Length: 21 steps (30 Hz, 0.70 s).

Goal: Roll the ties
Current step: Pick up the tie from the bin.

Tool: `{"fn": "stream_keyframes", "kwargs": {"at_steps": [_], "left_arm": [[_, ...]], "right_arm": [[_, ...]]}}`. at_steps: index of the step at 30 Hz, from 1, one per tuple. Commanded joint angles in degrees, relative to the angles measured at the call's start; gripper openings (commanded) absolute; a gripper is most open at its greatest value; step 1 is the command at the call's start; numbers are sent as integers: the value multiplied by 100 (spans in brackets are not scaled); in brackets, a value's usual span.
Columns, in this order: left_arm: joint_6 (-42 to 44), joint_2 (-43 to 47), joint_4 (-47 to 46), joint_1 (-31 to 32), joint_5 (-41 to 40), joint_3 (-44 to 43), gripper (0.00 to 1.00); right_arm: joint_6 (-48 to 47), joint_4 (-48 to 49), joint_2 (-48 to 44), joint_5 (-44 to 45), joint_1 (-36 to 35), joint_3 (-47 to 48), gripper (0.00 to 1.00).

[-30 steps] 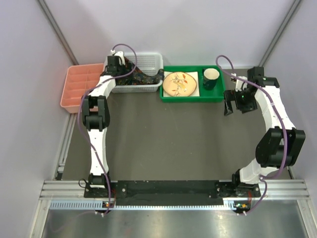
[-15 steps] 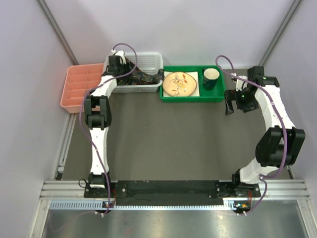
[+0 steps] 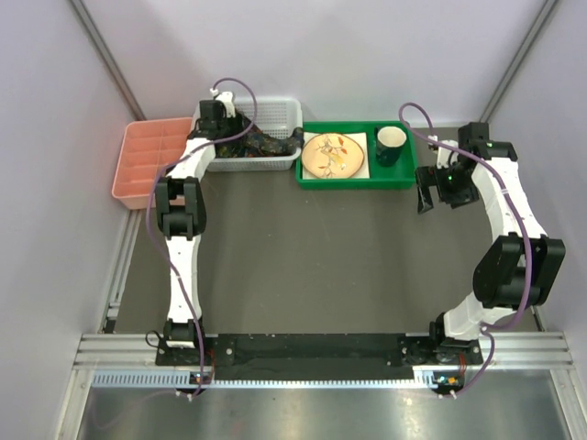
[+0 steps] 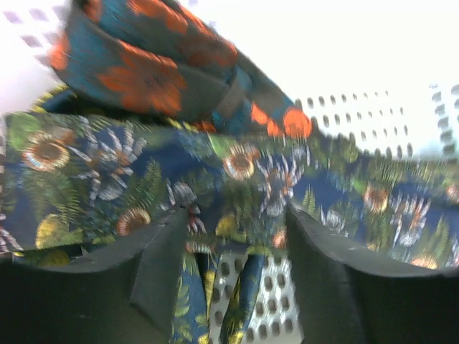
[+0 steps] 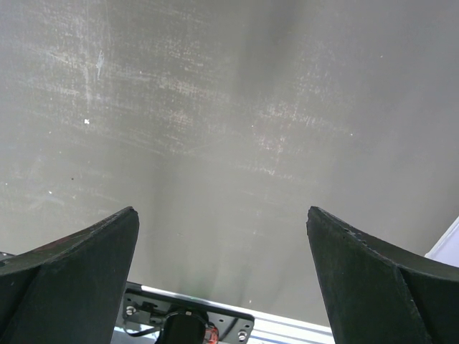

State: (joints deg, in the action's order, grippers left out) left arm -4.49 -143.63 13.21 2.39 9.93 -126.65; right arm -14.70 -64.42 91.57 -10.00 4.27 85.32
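One grey table (image 3: 303, 266); white basket (image 3: 280, 107) at its far edge, left of centre, holds the ties (image 4: 143, 165) in a heap. Left gripper (image 4: 237, 215) is down in it, fingers apart w/ tie cloth between them. Right gripper (image 5: 221, 211) hangs over the table, fingers wide

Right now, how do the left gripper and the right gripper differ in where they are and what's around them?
The left gripper reaches into the white basket, while the right gripper hangs over the table beside the green tray. The left gripper has the ties lying right at its fingertips; the right gripper has only tabletop below its own. Both have their jaws open.
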Motion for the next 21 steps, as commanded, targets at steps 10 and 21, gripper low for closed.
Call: {"fn": "stream_keyframes", "kwargs": {"at_steps": [10, 21], "left_arm": [[3717, 881, 718, -195, 764, 273, 73], [5019, 450, 806, -108, 1301, 0, 67]], "right_arm": [[-95, -18, -60, -11, -41, 161, 99], [-86, -18, -8, 15, -41, 266, 99]]}}
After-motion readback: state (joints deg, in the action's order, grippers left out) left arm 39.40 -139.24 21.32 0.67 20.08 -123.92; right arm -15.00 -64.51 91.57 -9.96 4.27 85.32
